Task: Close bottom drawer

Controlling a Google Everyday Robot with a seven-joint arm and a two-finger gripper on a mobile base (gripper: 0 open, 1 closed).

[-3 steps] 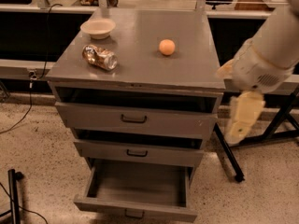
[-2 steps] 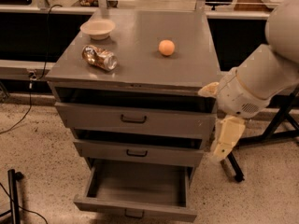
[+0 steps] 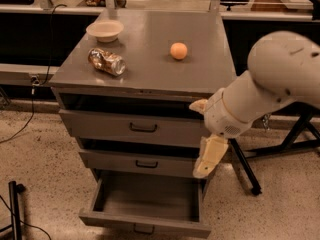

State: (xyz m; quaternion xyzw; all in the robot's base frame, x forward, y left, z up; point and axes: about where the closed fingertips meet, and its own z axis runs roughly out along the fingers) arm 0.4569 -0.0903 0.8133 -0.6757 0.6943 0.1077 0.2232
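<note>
The bottom drawer of the grey metal cabinet is pulled far out, showing its plain grey interior, with a small dark pull handle on its short front panel. My gripper hangs on the white arm in front of the cabinet's right side, at the level of the middle drawer, above the bottom drawer's right rear corner. It holds nothing that I can see.
The top drawer and the middle drawer stand slightly out. On the cabinet top are a white bowl, a crushed can and an orange. A black stand leg is at the right, a black post at bottom left.
My arm has swung left and down from the cabinet's right side to in front of the drawers. The drawers have not moved.
</note>
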